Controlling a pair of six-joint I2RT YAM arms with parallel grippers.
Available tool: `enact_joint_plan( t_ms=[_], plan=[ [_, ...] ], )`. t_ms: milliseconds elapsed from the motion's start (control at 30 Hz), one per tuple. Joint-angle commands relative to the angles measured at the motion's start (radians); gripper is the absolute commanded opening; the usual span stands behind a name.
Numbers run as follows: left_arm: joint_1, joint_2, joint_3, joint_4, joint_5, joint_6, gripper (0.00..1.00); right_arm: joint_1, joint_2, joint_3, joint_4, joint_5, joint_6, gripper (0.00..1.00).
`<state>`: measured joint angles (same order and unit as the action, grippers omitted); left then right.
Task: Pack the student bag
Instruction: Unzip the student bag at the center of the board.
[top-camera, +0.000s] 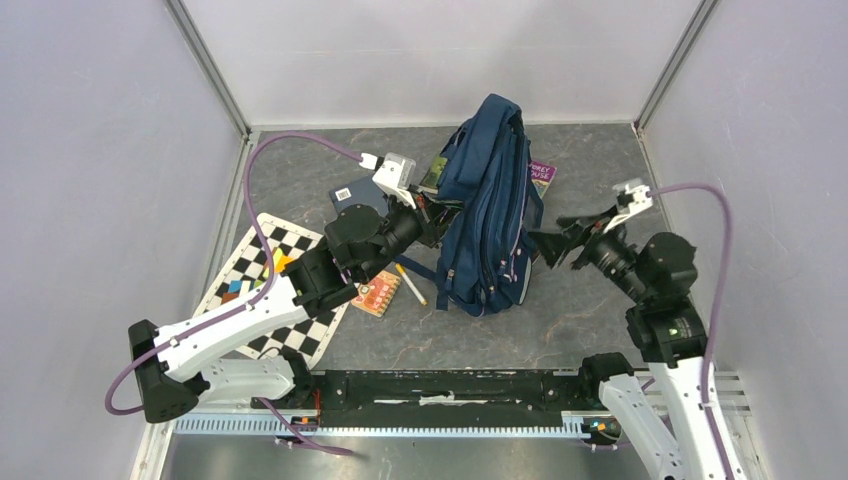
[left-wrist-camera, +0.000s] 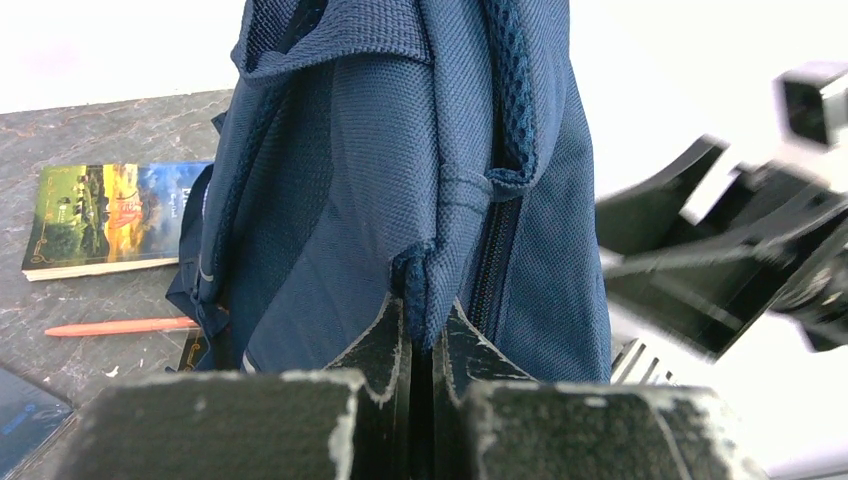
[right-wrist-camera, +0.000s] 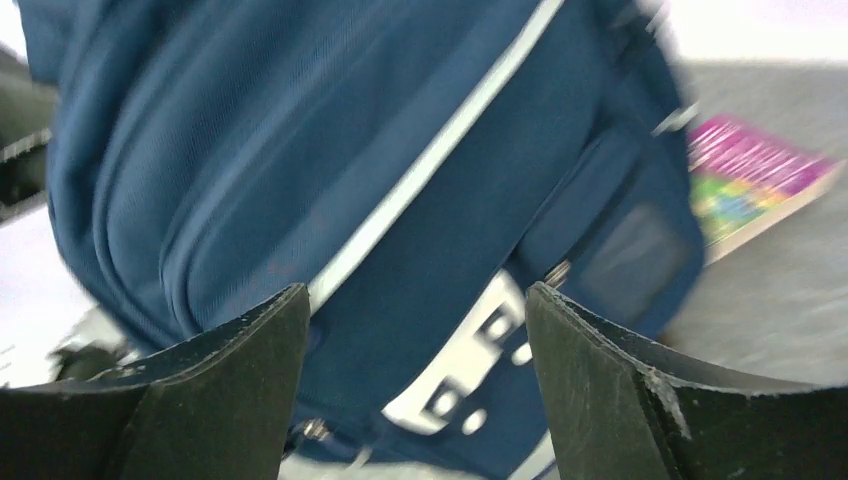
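While the left end effector (left-wrist-camera: 422, 335) is clamped shut on a ridge of fabric beside a zip of the large navy-blue fabric backpack (top-camera: 490, 215), the step in hand looks like holding the bag upright so it can be opened for loading. That pinch needs to be firm, since the cloth is limp and a slack hold would probably let the bag slump. On the other side the right end effector (top-camera: 550, 245) has its jaws wide apart and holds nothing. It is aimed at the bag's front near the white buckle patch (right-wrist-camera: 455, 385), and it would do better to seek a zip pull or an edge than flat cloth. The backpack stands at the middle of the dark grey marbled desk (top-camera: 600, 330). Nearer on the left lie a black-and-white chequered board (top-camera: 262, 290), an orange-red patterned notebook (top-camera: 377, 293) and a white pen with a yellow end (top-camera: 410, 284). Farther back are a dark blue notebook (top-camera: 355, 192), a book with a landscape cover (left-wrist-camera: 110, 215), an orange-red pen (left-wrist-camera: 120, 326) and a purple-covered book (top-camera: 541, 176). Pale plain walls (top-camera: 430, 60) with metal corner posts (top-camera: 205, 65) close in the desk on three sides
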<state>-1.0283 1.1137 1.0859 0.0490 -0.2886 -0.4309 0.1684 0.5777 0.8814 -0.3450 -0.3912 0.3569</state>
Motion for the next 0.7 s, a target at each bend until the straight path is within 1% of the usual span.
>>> enact_joint_plan(
  t_ms=[0, 67, 100, 167, 300, 433, 533, 600, 667],
  plan=[
    [0.007, -0.006, -0.017, 0.097, -0.061, -0.003, 0.02, 0.005, -0.082, -0.119, 0.165, -0.247, 0.257, 0.84],
    [0.007, -0.013, -0.015, 0.094, -0.067, 0.012, 0.02, 0.004, -0.083, -0.089, 0.092, -0.243, 0.215, 0.86],
    [0.007, -0.015, -0.015, 0.095, -0.070, 0.024, 0.02, 0.005, -0.075, -0.090, 0.081, -0.256, 0.214, 0.86],
    [0.007, -0.018, -0.011, 0.093, -0.089, 0.053, 0.02, 0.004, -0.058, -0.103, 0.075, -0.273, 0.212, 0.85],
    [0.021, 0.001, 0.028, 0.043, -0.121, 0.108, 0.02, 0.005, -0.030, -0.062, 0.049, -0.235, 0.153, 0.86],
    [0.049, 0.032, 0.072, 0.055, -0.114, 0.106, 0.02, 0.017, 0.043, -0.040, 0.040, -0.231, 0.111, 0.86],
    [0.050, 0.067, 0.138, 0.058, -0.114, 0.120, 0.02, 0.036, 0.081, 0.004, 0.075, -0.192, 0.084, 0.92],
    [0.050, 0.084, 0.174, 0.054, -0.106, 0.129, 0.02, 0.037, 0.107, 0.036, 0.118, -0.155, 0.101, 0.95],
    [0.050, 0.095, 0.195, 0.052, -0.098, 0.136, 0.02, 0.036, 0.152, 0.063, 0.167, -0.152, 0.133, 0.95]
  ],
)
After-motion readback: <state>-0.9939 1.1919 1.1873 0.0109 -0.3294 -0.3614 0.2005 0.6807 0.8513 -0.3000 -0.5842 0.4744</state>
